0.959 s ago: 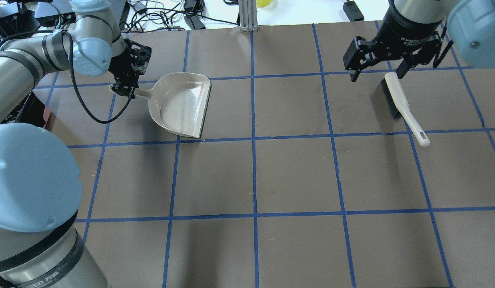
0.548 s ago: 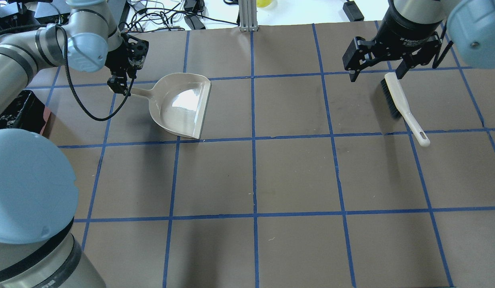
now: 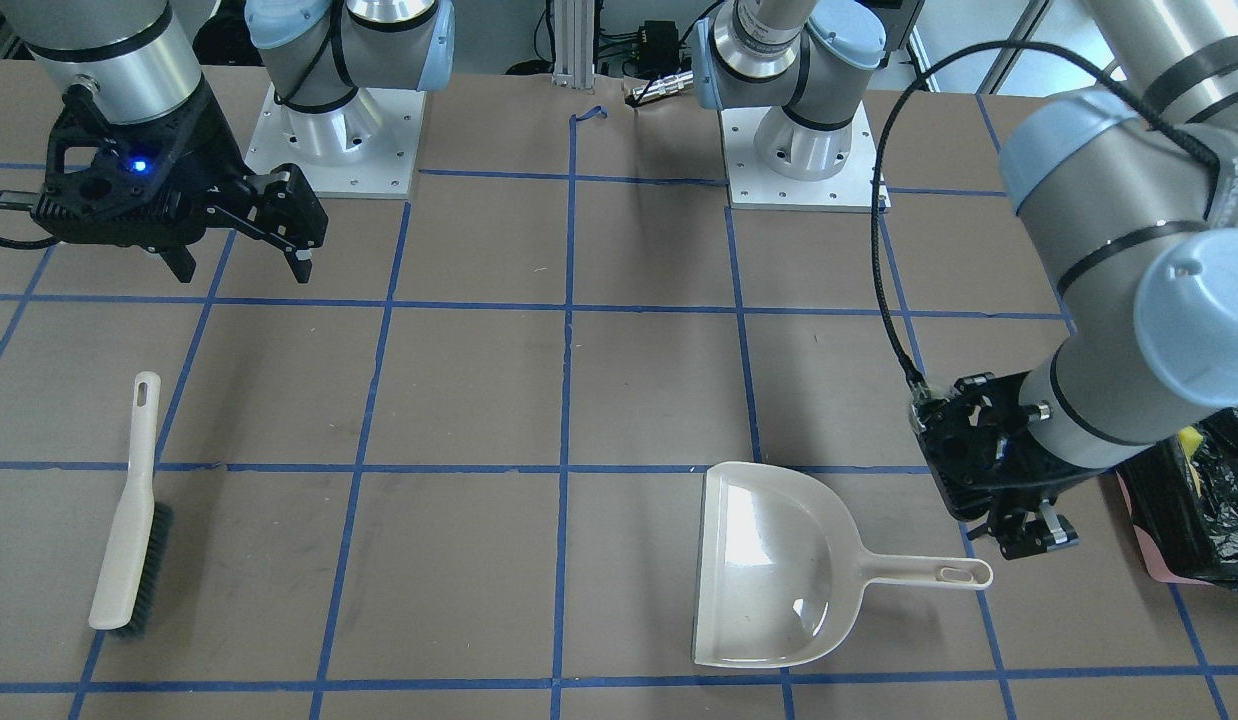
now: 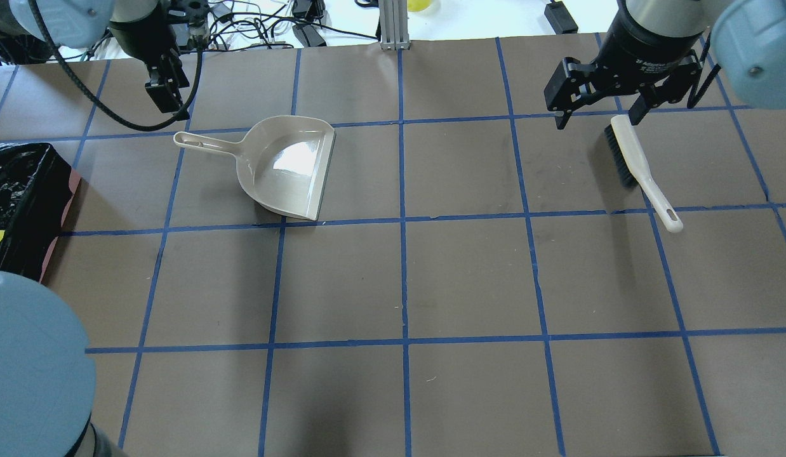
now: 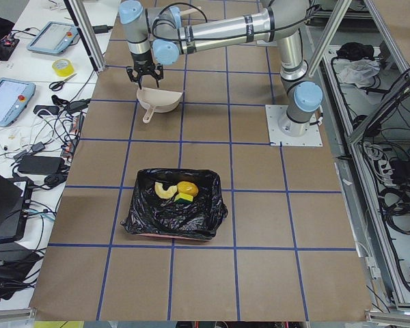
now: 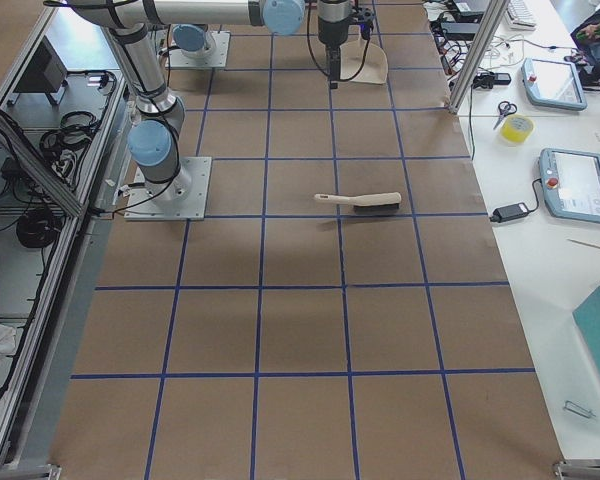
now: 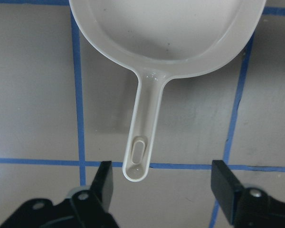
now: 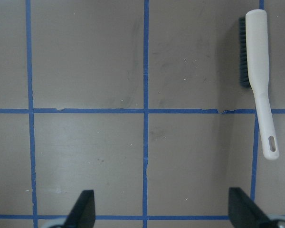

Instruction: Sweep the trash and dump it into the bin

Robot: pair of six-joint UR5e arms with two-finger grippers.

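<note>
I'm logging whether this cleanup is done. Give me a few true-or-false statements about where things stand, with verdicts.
1. The dustpan is empty. True.
2. The left gripper is clamped on the dustpan. False: it is open and the dustpan lies free below it.
3. The trash lies inside the bin. True.
4. The right gripper holds the brush. False: it is open and the brush lies on the table.

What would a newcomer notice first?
An empty beige dustpan lies on the robot's left, the open left gripper hovering beyond its handle. A white brush with dark bristles lies near the open right gripper. The pink bin farther left, lined in black plastic, holds three trash pieces.
</note>
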